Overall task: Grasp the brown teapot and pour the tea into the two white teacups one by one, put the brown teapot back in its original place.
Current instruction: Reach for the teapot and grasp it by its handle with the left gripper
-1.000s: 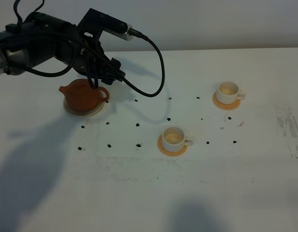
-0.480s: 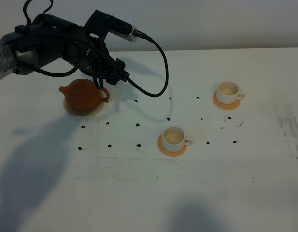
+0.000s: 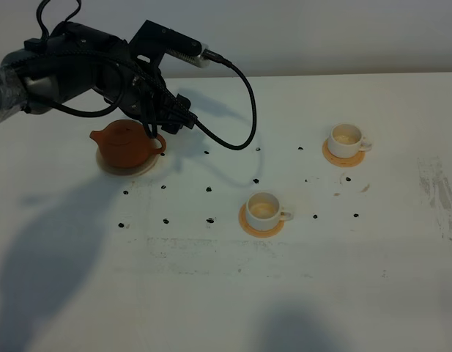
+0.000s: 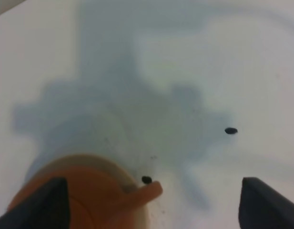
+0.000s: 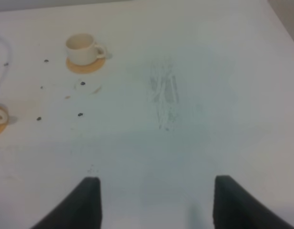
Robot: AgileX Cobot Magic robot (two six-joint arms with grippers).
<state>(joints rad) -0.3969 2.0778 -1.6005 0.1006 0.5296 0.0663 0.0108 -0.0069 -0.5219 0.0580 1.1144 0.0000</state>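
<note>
Left gripper gapes wide, holding nothing. The brown teapot sits just below it on its plate, handle under the gap. The two white teacups look tea-tinted, but probably lower beside that handle to grasp the teapot.

One brown teapot. One cream plate. Two white teacups: the far teacup on the right and the near teacup. Two orange-tan coasters: the far coaster and the near coaster. One black arm above the worktop.
</note>
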